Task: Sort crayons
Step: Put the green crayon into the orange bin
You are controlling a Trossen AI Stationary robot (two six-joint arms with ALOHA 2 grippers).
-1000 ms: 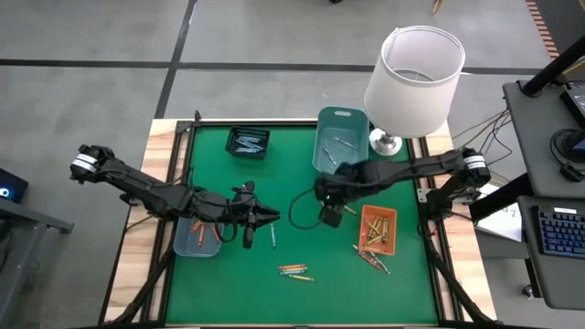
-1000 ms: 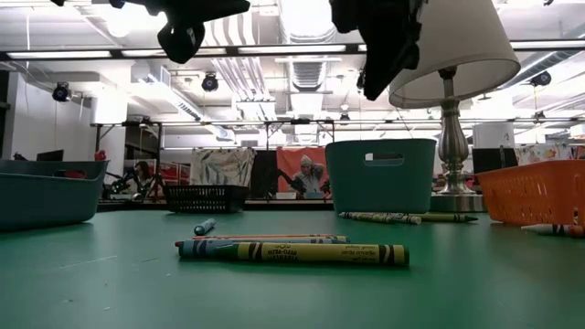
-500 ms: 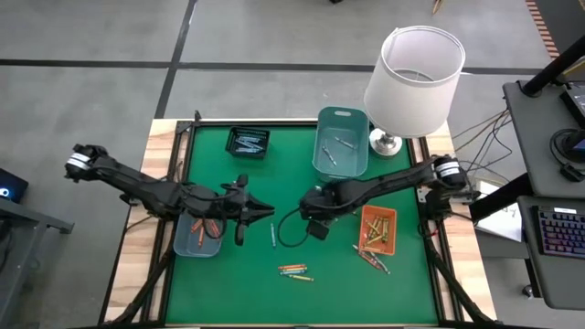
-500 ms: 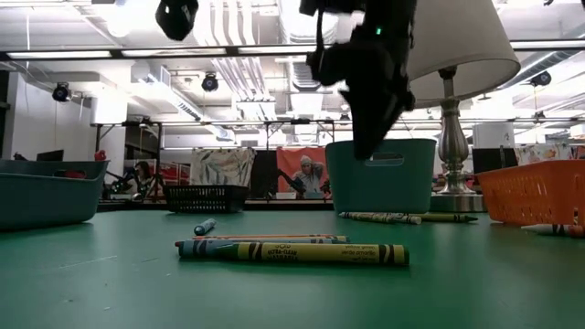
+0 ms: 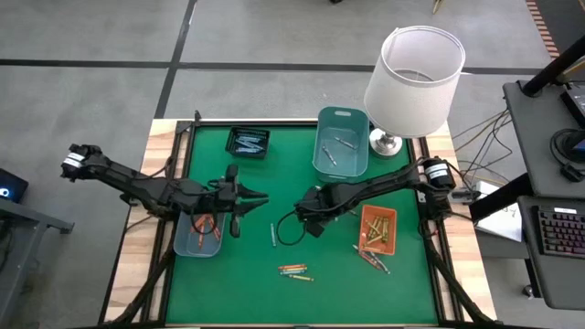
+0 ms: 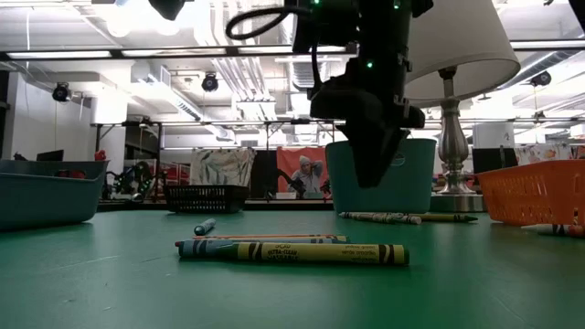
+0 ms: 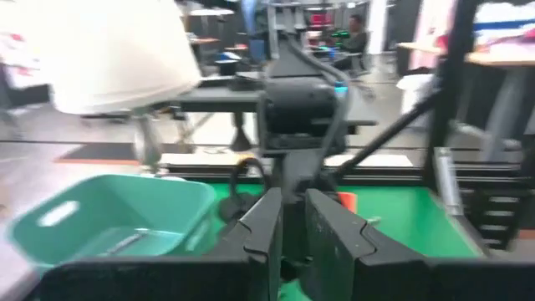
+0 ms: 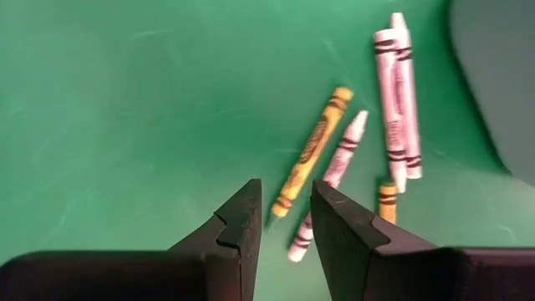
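The green table (image 5: 384,283) was spread with scattered crayons (image 5: 294,270) near its front edge. The right gripper (image 8: 282,219) was held above some crayons, fingers slightly parted, empty. The left gripper (image 7: 287,230) was nearly closed; whether anything was held could not be told.

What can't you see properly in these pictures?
- Left gripper: high view too small to tell whether it holds a crayon; the left wrist view is blurred.
- Orange tray: low view, its wall hides the crayons inside.
- Black tray: high view, contents too small to name.
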